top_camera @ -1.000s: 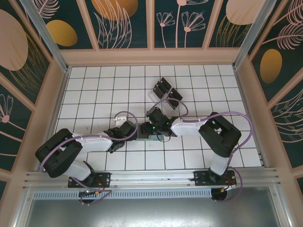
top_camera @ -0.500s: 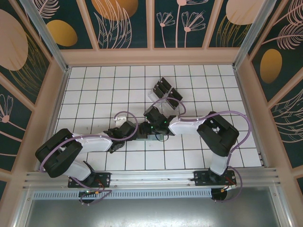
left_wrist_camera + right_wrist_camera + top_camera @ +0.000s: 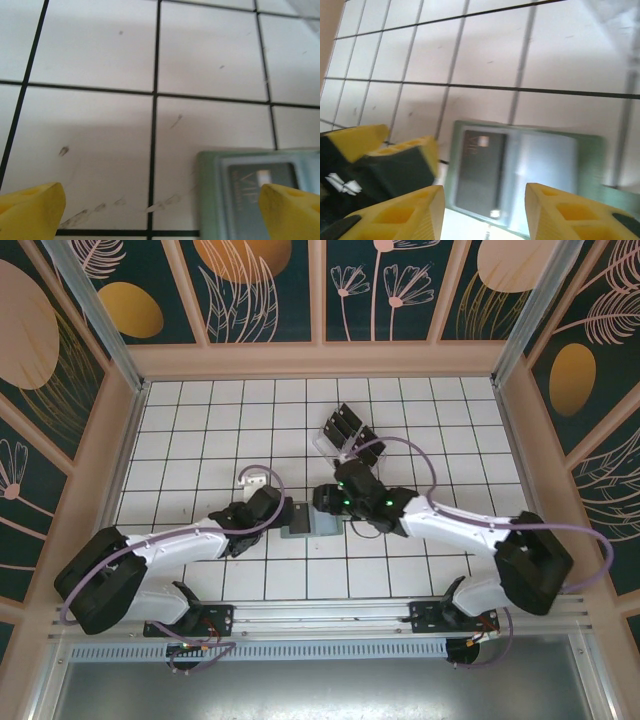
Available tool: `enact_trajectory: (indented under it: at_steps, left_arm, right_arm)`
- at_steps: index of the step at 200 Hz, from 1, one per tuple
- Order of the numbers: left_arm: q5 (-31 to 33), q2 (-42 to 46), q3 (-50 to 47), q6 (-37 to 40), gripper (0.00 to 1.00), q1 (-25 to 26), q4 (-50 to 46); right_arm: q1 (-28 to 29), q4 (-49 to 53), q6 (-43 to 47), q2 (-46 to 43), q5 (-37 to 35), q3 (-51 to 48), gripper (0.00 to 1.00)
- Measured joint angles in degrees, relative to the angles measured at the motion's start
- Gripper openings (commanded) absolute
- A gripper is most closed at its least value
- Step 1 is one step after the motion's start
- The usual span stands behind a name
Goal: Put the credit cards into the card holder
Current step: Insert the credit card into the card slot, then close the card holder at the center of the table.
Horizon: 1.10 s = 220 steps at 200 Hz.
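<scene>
The one piece of writing that can be read stands on the dark credit card [image 3: 240, 200] which lies in the green card holder [image 3: 207, 200]. In the left wrist view it carries pale letters that seem to read "VIP". Under them runs a smaller line of print, too blurred to read. A small pale rectangle sits just beside the letters, with nothing legible on it.

In the right wrist view the same card [image 3: 480, 170] shows faint pale lettering near one end, beside a small light square, but it cannot be read there.
</scene>
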<state>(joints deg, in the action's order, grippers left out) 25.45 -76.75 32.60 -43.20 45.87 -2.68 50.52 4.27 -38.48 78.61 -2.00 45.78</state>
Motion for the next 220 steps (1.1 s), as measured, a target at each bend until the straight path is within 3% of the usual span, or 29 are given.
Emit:
enact_trajectory:
  at_steps: [47,80,147,179,220]
  left_arm:
    - [-7.19,-0.17,2.93,1.79,0.99,-3.41,2.80]
    - [-13.55,-2.32,3.10,2.64,0.99,-6.93,6.03]
    - [-21.64,-4.33,1.29,2.80,0.99,-7.37,11.02]
    - [-23.12,-5.14,-0.90,2.40,0.99,-7.37,12.96]
    - [-25.46,-7.87,-2.67,1.97,0.99,-7.37,16.26]
  right_arm:
    - [-5.14,-0.26,-1.07,-4.76,-2.60,-11.04,0.49]
    - [-5.81,-3.28,-1.07,-4.52,-2.49,-11.78,0.48]
    - [-6.91,-9.09,-0.85,3.37,-1.33,-11.69,0.43]
    - [-7.10,-10.67,-0.83,5.60,-0.70,-11.67,0.34]
    - [-7.08,-11.98,-0.44,6.62,0.57,-11.65,0.12]
